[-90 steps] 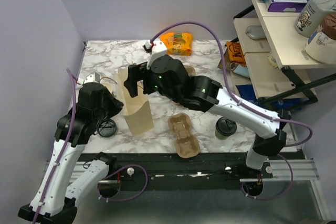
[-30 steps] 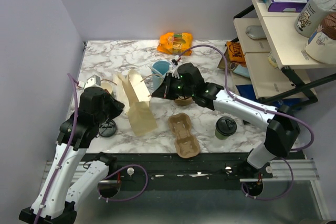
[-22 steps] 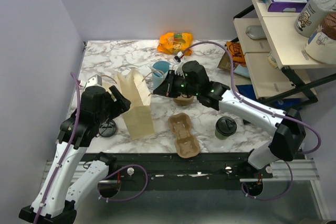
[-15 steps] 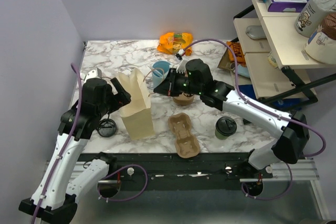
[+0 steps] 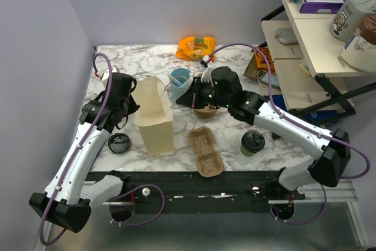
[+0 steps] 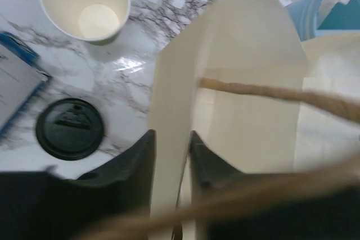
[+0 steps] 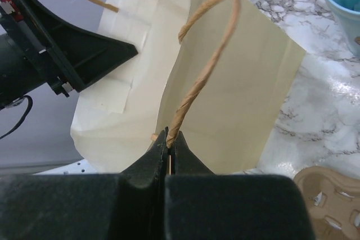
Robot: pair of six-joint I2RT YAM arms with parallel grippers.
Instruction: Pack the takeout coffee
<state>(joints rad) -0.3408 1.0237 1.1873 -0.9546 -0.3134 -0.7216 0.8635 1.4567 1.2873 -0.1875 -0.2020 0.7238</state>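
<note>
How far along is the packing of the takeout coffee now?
Done: the paper bag stands upright, mouth open. In hand: the right tool pinches its twine handle, the left tool straddles its side wall. Left: the lidded takeout coffee sits on the table, outside the bag.

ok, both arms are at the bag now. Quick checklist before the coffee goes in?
1. The paper bag stands upright: ok.
2. The right jaws are shut on the twine handle: ok.
3. The left jaws sit astride the bag's side wall: ok. Firmly clamped: cannot tell.
4. Bag mouth wide enough for the cup: cannot tell.
5. The takeout coffee is upright, lid on, on the table right of the cup carrier: ok.
6. A free arm to fetch it: not ok, both are on the bag.
</note>
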